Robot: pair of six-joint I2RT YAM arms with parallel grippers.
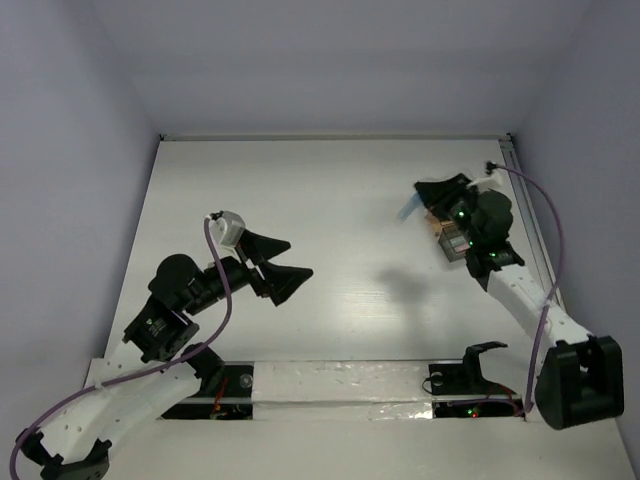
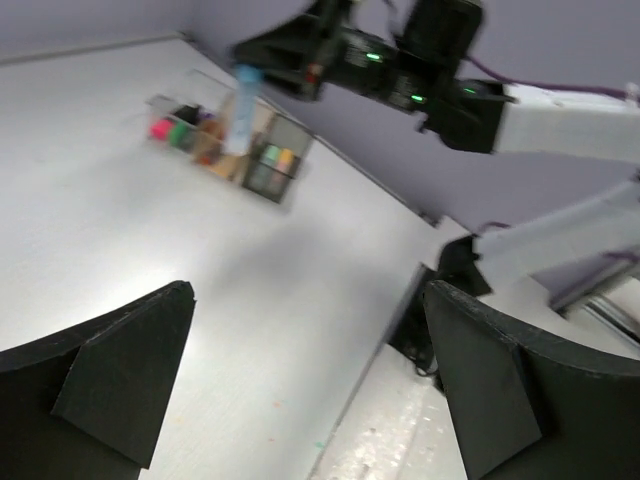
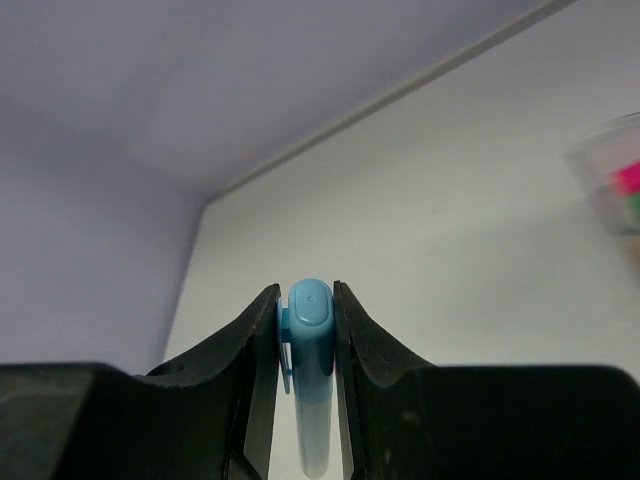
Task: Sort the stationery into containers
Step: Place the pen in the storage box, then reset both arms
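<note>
My right gripper [image 1: 428, 194] hangs above the table at the far right, shut on a light blue pen [image 1: 408, 208] with a clip. In the right wrist view the pen's cap [image 3: 311, 325] sits pinched between the two fingers. The clear compartmented container [image 1: 452, 243] lies just below that gripper, partly hidden by the arm. In the left wrist view the container [image 2: 232, 150] shows pink, green and orange items inside, with the blue pen [image 2: 243, 108] hanging over it. My left gripper [image 1: 277, 263] is at mid-left, apart from the container, open with nothing between its fingers [image 2: 120, 385].
Purple-grey walls close the table at the back and both sides. A metal rail [image 1: 516, 165] runs along the right edge. A white taped strip [image 1: 340, 385] crosses the near edge between the arm bases. Purple cables trail from both arms.
</note>
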